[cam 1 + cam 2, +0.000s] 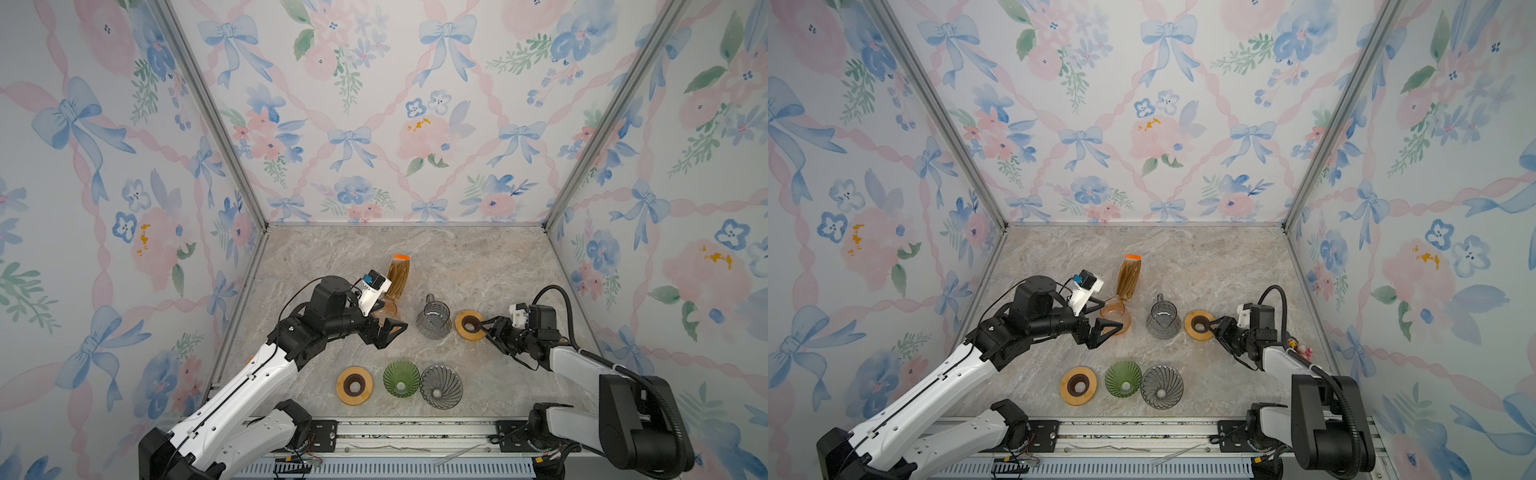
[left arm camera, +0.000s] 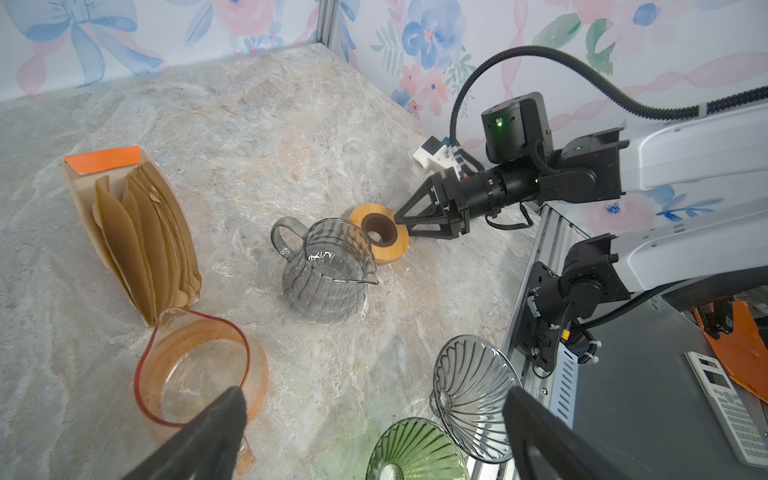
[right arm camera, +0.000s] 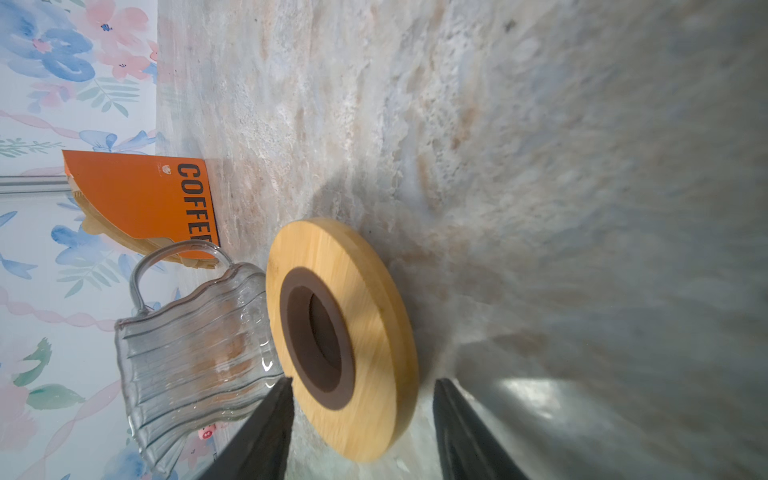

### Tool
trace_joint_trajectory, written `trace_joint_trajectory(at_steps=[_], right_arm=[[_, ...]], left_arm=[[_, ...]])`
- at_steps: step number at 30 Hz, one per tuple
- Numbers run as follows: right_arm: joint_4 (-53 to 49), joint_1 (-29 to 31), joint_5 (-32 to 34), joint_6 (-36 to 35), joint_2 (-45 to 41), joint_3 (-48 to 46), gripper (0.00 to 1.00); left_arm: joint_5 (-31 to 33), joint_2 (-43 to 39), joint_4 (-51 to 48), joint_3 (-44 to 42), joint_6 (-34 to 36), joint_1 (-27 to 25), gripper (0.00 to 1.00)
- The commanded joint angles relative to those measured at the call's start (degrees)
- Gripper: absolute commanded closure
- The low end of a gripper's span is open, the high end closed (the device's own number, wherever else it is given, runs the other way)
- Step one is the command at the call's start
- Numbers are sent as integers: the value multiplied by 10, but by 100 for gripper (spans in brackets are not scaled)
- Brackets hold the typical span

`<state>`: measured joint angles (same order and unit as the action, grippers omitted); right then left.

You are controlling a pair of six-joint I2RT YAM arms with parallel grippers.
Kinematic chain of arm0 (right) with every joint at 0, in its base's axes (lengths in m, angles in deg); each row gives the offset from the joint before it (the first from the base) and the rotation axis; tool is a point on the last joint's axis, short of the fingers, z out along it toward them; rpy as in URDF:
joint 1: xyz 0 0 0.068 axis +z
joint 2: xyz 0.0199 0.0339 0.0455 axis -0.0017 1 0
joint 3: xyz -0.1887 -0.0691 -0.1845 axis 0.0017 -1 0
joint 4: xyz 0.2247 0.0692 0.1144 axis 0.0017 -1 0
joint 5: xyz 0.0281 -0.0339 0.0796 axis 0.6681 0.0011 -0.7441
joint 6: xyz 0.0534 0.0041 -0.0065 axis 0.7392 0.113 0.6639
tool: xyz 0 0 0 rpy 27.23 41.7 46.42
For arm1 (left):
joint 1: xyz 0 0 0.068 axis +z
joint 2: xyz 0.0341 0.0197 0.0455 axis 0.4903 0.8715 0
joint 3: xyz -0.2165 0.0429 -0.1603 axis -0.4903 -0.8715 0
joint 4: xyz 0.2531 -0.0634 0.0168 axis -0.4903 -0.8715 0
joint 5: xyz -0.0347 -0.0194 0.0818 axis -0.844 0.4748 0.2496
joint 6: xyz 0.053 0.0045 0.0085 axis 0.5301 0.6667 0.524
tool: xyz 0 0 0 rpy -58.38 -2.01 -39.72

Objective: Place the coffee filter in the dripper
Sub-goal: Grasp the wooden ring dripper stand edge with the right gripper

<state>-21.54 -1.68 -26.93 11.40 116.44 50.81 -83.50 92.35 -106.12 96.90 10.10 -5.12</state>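
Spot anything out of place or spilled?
Nothing spilled or broken. Only oddity: the green ribbed glass dripper and grey ribbed glass dripper sit bare on the tabletop, off the near round wooden ring and the far round wooden ring.

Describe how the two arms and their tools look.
The left arm and right arm have white shells with black joints. The left tool and right tool have black triangular open-frame fingers, with white camera mounts behind. A black ribbed hose runs along the right arm, whose joints show green lights.
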Motion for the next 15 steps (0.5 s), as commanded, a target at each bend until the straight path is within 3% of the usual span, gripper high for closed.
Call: trace_joint_trajectory(at_steps=[1, 15], right_arm=[[45, -6, -15, 13, 18, -11, 44], [123, -6, -24, 29, 94, -18, 53]], left_arm=[[-9, 0, 11, -6, -7, 4, 2], [-7, 1, 11, -7, -7, 4, 2]])
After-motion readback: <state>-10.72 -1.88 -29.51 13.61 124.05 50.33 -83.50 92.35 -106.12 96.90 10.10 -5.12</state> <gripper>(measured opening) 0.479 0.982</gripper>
